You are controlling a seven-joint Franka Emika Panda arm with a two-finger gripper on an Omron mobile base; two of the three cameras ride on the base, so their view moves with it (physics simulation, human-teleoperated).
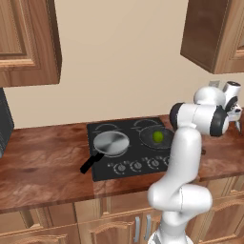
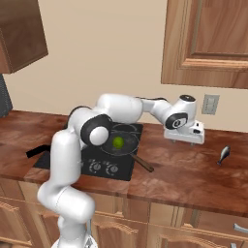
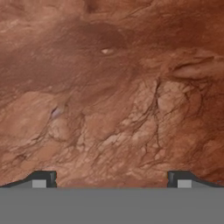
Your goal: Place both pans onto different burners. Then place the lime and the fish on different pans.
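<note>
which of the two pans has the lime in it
The dark pan on the right-hand burner holds the lime. The silver pan with the black handle, to its left on the cooktop, holds nothing.

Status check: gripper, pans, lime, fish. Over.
Gripper open, empty, over bare counter. Silver pan and dark pan on separate burners, lime in dark pan. Fish on counter, path clear.

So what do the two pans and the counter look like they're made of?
The silver pan looks like brushed steel: pale, shiny, with a matte black handle, perhaps plastic. The dark pan holding the lime looks like dull grey-black metal or nonstick coating; I can't tell which. The counter reads as polished reddish-brown stone or veined wood, mottled in the hand view.
</note>
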